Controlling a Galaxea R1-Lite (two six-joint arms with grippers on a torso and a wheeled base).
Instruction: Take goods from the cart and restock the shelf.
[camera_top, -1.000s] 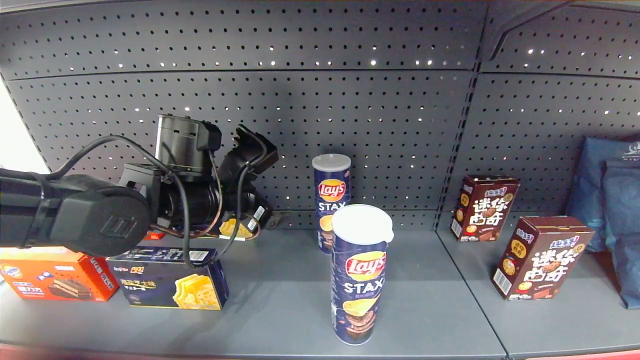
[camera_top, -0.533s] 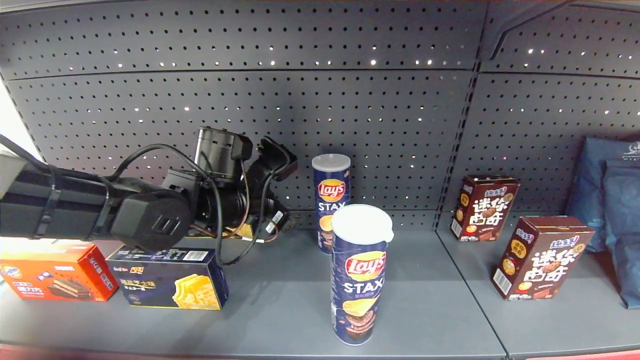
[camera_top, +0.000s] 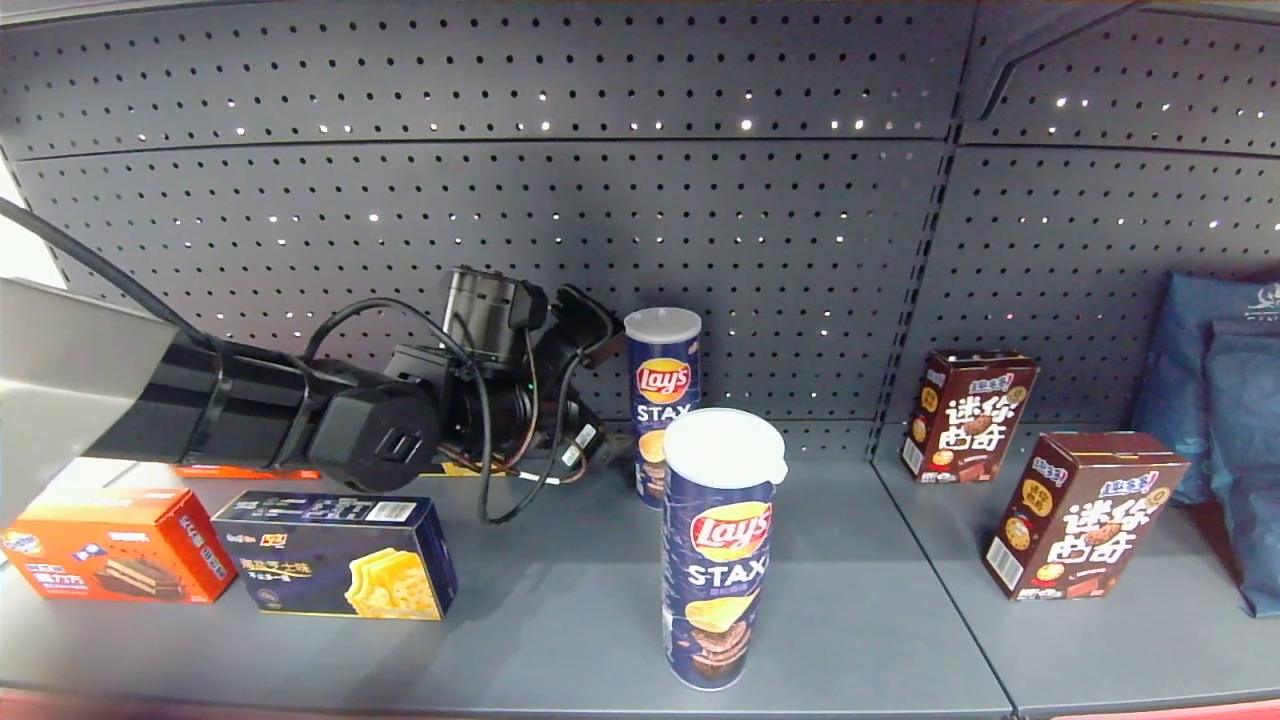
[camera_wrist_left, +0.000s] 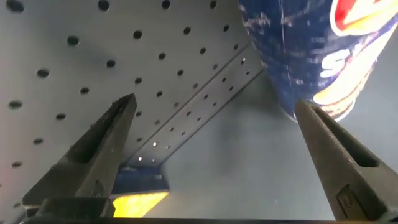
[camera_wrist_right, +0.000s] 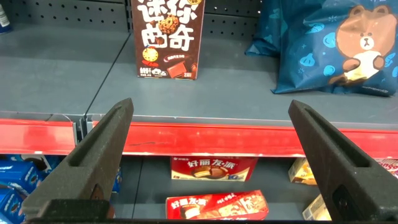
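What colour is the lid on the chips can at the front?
White. The lid of the front chips can shows best in the head view.

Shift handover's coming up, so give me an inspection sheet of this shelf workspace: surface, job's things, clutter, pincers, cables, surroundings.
Surface: grey shelf, no spills seen.
Job's things: front chip can and rear chip can, both upright, lids on.
Clutter: orange box and dark blue box lying at the left; rear brown box and front brown box standing at the right; blue bags far right.
Pincers: left pincer open, empty, close beside the rear chip can; right pincer open, empty, facing the red shelf edge.
Cables: black cable loops low over the shelf.
Surroundings: perforated back panel; lower-shelf boxes.
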